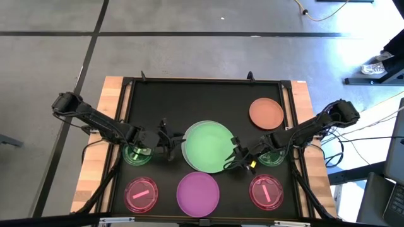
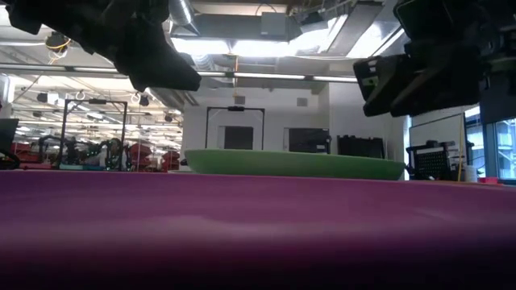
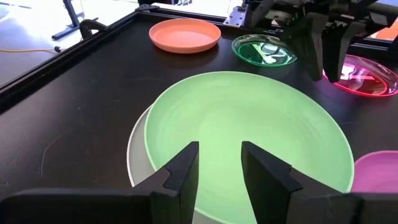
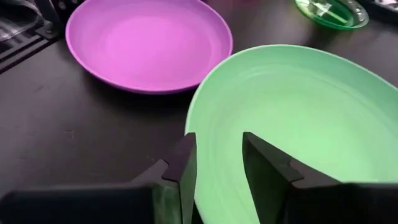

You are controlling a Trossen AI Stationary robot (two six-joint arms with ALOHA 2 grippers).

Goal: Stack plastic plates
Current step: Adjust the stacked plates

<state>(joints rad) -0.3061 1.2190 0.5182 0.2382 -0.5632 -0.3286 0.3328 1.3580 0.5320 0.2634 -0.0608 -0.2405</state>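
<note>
A large green plate [image 1: 208, 146] [image 3: 249, 124] lies on a white plate [image 3: 137, 155] at the table's middle. A magenta plate [image 1: 197, 192] [image 4: 146, 43] lies near it toward the near edge, and an orange plate [image 1: 266, 112] lies at the far right. Two small translucent green plates [image 1: 137, 155] [image 1: 271, 157] and two pink-red ones [image 1: 141, 194] [image 1: 267, 192] lie flat on the mat. My left gripper [image 1: 168, 144] [image 3: 220, 168] is open above the green plate's left rim. My right gripper [image 1: 235, 159] [image 4: 217, 171] is open above its near-right rim. The low view shows both grippers above the plate.
A black mat [image 1: 189, 101] with a raised black frame covers the wooden table [image 1: 110, 94]. The mat's far half is bare apart from the orange plate. The small plates lie under and beside both arms. Cables run along the table's left and right edges.
</note>
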